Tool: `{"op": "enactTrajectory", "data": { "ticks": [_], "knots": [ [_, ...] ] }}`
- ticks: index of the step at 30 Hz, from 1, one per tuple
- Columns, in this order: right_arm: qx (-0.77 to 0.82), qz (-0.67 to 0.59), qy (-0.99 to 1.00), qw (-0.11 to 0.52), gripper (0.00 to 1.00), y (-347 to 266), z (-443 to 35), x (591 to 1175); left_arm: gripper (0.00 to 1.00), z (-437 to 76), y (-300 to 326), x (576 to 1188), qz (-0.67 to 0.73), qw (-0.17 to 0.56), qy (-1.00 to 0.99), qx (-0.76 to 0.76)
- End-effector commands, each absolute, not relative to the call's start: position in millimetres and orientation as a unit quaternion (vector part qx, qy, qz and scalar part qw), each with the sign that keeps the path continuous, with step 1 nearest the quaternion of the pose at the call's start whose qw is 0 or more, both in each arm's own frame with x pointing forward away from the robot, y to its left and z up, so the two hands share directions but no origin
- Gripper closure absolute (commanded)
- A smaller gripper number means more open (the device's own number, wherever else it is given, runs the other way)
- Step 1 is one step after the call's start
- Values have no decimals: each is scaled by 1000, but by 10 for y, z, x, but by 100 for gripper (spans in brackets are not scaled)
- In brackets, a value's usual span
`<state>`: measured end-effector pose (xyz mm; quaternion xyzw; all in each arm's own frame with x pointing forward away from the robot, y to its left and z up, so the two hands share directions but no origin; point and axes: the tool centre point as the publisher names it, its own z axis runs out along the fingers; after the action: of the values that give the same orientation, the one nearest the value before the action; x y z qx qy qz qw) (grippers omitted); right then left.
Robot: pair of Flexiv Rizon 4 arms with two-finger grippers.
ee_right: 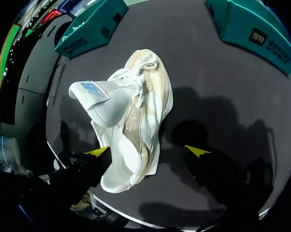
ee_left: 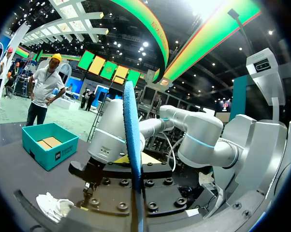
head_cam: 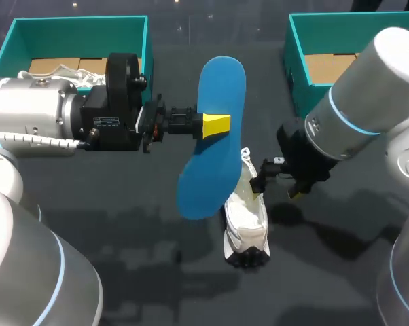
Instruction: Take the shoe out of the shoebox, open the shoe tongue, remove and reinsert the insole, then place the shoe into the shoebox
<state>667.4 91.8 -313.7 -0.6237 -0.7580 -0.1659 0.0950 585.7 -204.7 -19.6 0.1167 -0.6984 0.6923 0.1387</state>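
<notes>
Over mid-table, seen from above, the left gripper [head_cam: 215, 125] was clamped on the blue insole [head_cam: 218, 81], above the shoe [head_cam: 249, 217]. At the left wrist, the insole stood edge-on. At the right wrist, the right gripper [ee_right: 148, 151] was spread, the shoe partly between its fingers.

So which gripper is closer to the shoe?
Right. The right gripper has the shoe between its open fingers; the left gripper is apart, holding the insole.

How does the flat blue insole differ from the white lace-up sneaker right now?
The flat blue insole is thin and plain; the white lace-up sneaker is bulky. The insole is held aloft in the left gripper; the sneaker rests on the dark table.
</notes>
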Motion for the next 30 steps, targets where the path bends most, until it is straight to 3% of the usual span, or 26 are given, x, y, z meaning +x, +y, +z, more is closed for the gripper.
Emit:
{"op": "enactTrajectory", "data": {
  "ticks": [1,13,23,30],
  "knots": [
    [-621,-180,-756,104,0,831,-3101,6614,100,-209,-2049,5844,693,138,-697,117],
    [-615,-281,-721,151,0,723,-2340,6684,100,-209,-2049,5844,693,138,-697,117],
    [-615,-281,-721,151,0,723,-2340,6684,100,-209,-2049,5844,693,138,-697,117],
    [-600,-339,-684,238,0,764,-2006,6720,100,-244,-2109,5828,701,87,-705,57]
  ]
}}
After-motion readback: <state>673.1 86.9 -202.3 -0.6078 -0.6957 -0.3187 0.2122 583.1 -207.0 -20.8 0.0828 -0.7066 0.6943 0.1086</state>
